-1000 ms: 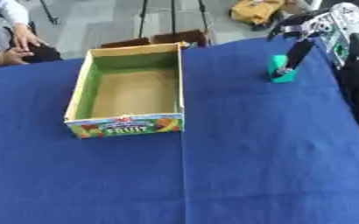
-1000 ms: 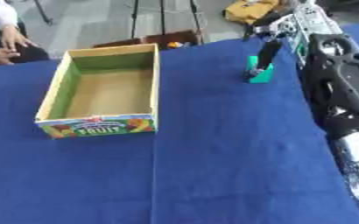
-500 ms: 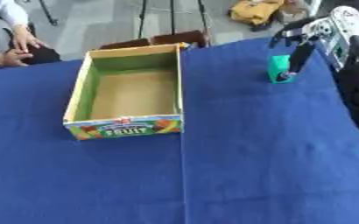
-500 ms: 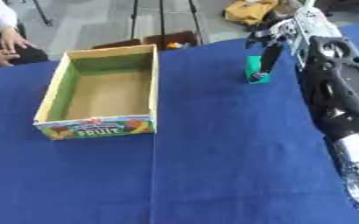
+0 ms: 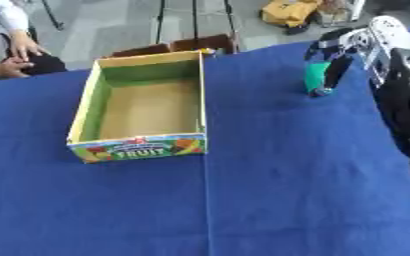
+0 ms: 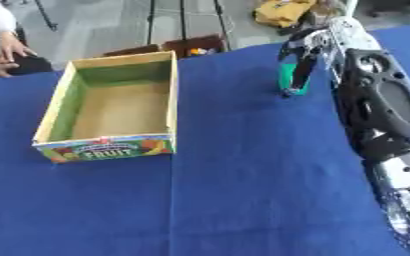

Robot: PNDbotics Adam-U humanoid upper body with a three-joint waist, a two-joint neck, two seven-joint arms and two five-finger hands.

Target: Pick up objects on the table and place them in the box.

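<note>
A small green object (image 5: pixel 313 79) stands upright on the blue table (image 5: pixel 243 190) at the far right. My right hand (image 5: pixel 359 44) comes down over it from the upper right. Its thumb is on the far side and a dark finger (image 5: pixel 335 75) runs down the near side, so the hand is curled round the object. I cannot tell whether the object's base touches the cloth. The open cardboard box (image 5: pixel 86 107) with a "FRUIT" label on its front sits at the left and shows nothing inside. My left hand shows in no view.
My right forearm (image 6: pixel 379 100) fills the right edge of the table. Beyond the far table edge are brown open boxes and a yellow bag (image 5: pixel 292 11) on the floor. A person's hands (image 5: pixel 20 47) rest at the far left corner.
The right hand and the green object stay at nearly the same spot. The fingers have drawn slightly closer round the object.
</note>
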